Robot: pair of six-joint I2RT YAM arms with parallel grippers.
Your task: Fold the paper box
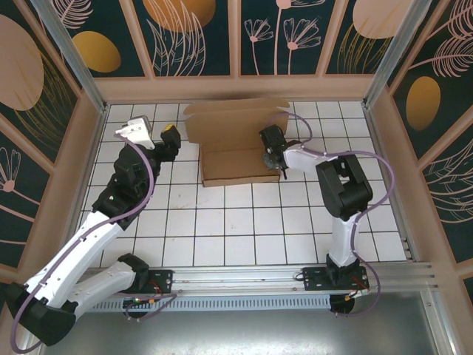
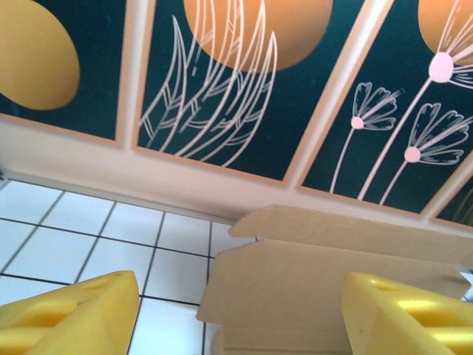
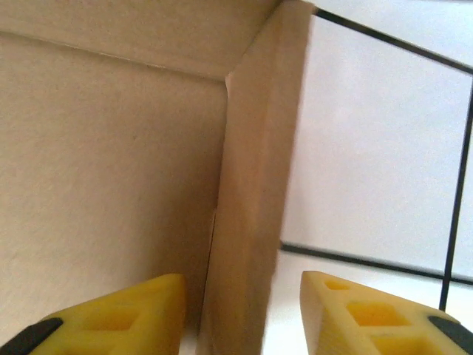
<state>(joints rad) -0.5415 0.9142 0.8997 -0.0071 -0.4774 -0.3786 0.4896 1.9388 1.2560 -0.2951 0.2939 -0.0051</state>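
Paper box [image 1: 233, 126] of plain brown cardboard sits in the upper centre of the top view, on the white tiled bench [image 1: 222, 222]. Its shallow tray lies flat and its long lid flap stands up along the far side.

At the right end of the tray, the right claw [image 1: 270, 151] reaches down over the side wall. In the right wrist view the folded side wall of the paper box [image 3: 251, 222] rises between the two yellow fingers [image 3: 369, 310]. The right claw [image 3: 242, 277] is partly spread, with a visible gap between the wall and the right-hand finger, so it is not clamped.

Left of the box, just apart from it, the left claw [image 1: 170, 137] hangs over the bench. In the left wrist view the left claw [image 2: 240, 296] is spread wide and holds nothing, with the box [image 2: 310, 281] ahead of it at lower right.

Dark teal wall panels [image 1: 199, 37] with orange discs and pale plant drawings surround the bench.
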